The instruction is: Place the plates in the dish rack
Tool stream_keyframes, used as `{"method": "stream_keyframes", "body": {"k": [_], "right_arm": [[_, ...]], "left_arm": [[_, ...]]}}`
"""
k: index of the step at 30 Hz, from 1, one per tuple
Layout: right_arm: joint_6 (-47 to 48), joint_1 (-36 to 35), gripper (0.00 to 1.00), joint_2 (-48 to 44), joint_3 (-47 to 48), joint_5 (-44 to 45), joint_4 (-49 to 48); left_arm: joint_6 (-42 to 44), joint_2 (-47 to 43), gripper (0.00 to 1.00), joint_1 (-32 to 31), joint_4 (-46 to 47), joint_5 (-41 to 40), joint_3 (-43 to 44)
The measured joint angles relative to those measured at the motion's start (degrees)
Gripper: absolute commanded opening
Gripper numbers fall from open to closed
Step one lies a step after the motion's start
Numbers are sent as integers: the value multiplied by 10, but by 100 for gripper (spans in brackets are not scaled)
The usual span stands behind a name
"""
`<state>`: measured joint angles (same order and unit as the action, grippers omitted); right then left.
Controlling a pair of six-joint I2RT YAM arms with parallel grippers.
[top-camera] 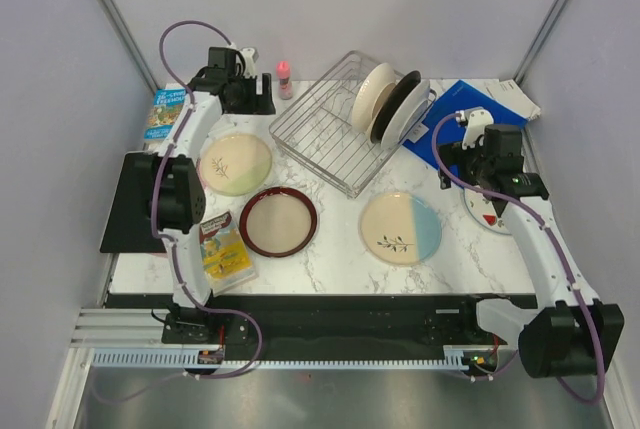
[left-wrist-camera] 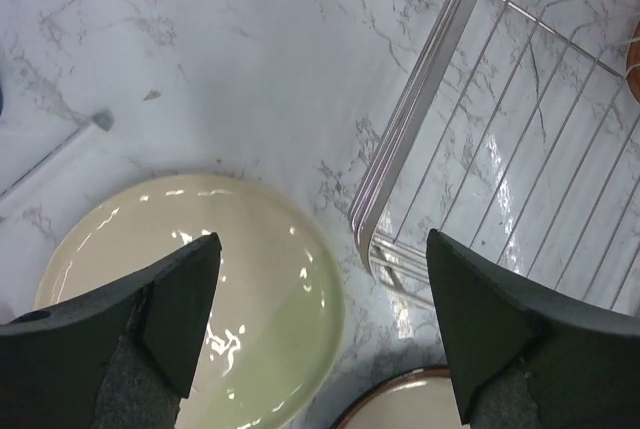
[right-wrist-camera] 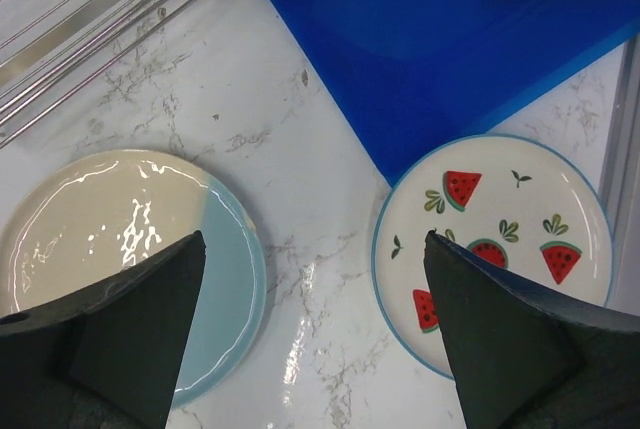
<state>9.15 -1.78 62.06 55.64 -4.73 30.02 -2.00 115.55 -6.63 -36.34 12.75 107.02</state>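
While both arms hover with nothing held, we judge the task to stand between loads. The dish rack (top-camera: 325, 134), at the far centre of the marble table (top-camera: 340, 259), carries a plain cream plate (top-camera: 377, 89), a black plate (top-camera: 398, 107) and a white plate upright at its right end. Four plates lie flat on the table.

The left gripper (left-wrist-camera: 322, 249) stands wide open and empty over the right edge of the pale yellow plate (left-wrist-camera: 200, 299), just beside a corner of the rack. The right gripper (right-wrist-camera: 315, 244) is equally wide and empty, over bare marble between the cream-and-light-blue plate (right-wrist-camera: 130, 249) and the watermelon-pattern plate (right-wrist-camera: 495, 249). That plate lies just beside the blue folder (right-wrist-camera: 450, 39). The dark-red-rimmed plate (top-camera: 278, 221) lies near, left of centre.

We expect the next move to need one finger worked under a rim, then a tilt to upright for a free slot.

In the overhead view the right arm covers most of the watermelon-pattern plate. We can see that a white plate stands beside the black one.
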Motion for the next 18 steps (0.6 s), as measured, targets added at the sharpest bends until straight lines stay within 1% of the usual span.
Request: {"method": "stream_keyframes", "body": {"k": [4,8,13,14,15,18], "right_arm": [[-12,0,98,43,0,-6,-8],[-16,0,98,47,0,-9,-10],[-20,0,98,47,0,-9,-12],[-21,0,98,48,0,-9,-13],[-21,0,98,48,0,-9,-14],[-23,0,98,50,0,-10,-19]], "left_arm": [[5,79,81,-15,-4,5,76],[17,132,79,-32,-3,4,131],[25,153,74,-56,-1,1,151],[27,153,72,-59,-1,-2,151],[28,153,65,-62,0,-2,151],[32,154,55,-69,0,-4,151]]}}
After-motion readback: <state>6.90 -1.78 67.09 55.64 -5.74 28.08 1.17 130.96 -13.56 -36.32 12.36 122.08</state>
